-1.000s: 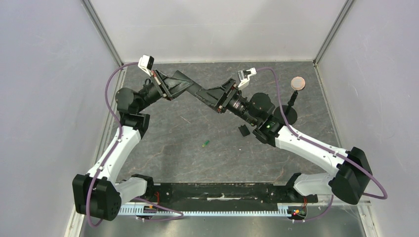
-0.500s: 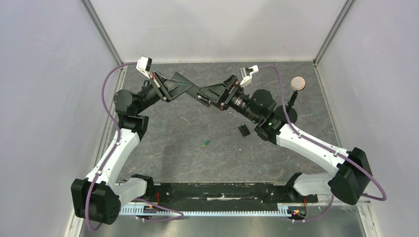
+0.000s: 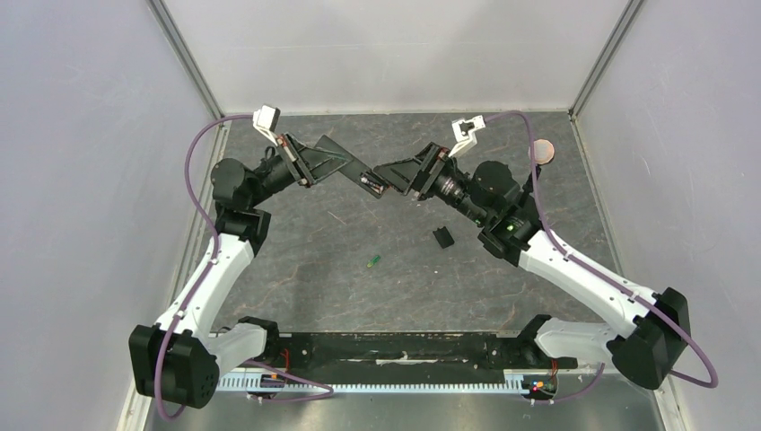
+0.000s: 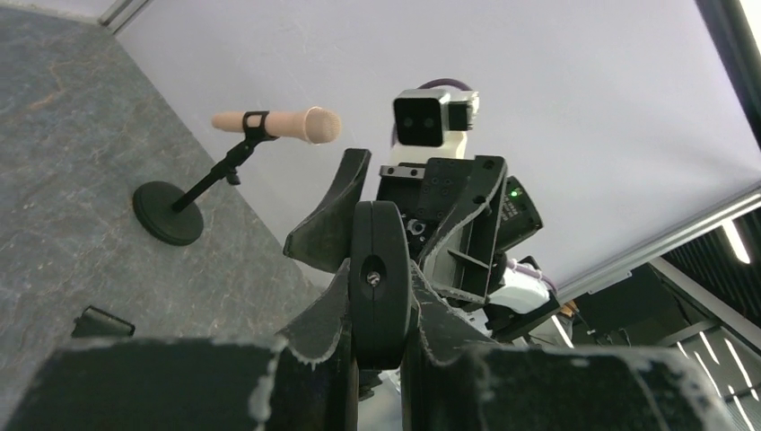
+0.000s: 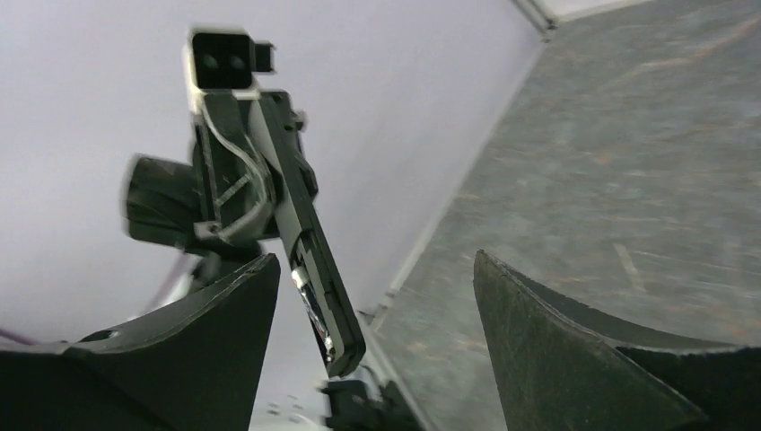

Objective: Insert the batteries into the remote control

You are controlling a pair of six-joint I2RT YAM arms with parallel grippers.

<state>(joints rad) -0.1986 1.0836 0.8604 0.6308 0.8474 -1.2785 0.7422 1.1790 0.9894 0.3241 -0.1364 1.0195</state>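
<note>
gripping: the left gripper (image 3: 345, 165) is clenched on one end of the remote control (image 5: 316, 278) and holds it raised off the table (image 3: 296, 278), well to the left of the stand (image 4: 169, 214).
remote control: slim black bar, tilted, free end pointing toward the stand's side; an open recess with bright metal contacts shows on the face seen by the right wrist camera.
right gripper (image 5: 375, 269): released, jaws spread wide, positioned between the stand and the left gripper; the bar's free end sits between its two fingers, nearer one of them; contact cannot be confirmed.
green battery (image 3: 373, 261): lying on the table, left of the stand and nearer the arm bases, well apart from it and from both grippers.
small black piece (image 3: 442, 237): flat on the table, between the stand and the green battery, closer to the stand.
stand: upright near the table's far right corner, black round base, tan top; the right arm's cable crosses in front of it in the top view.
</note>
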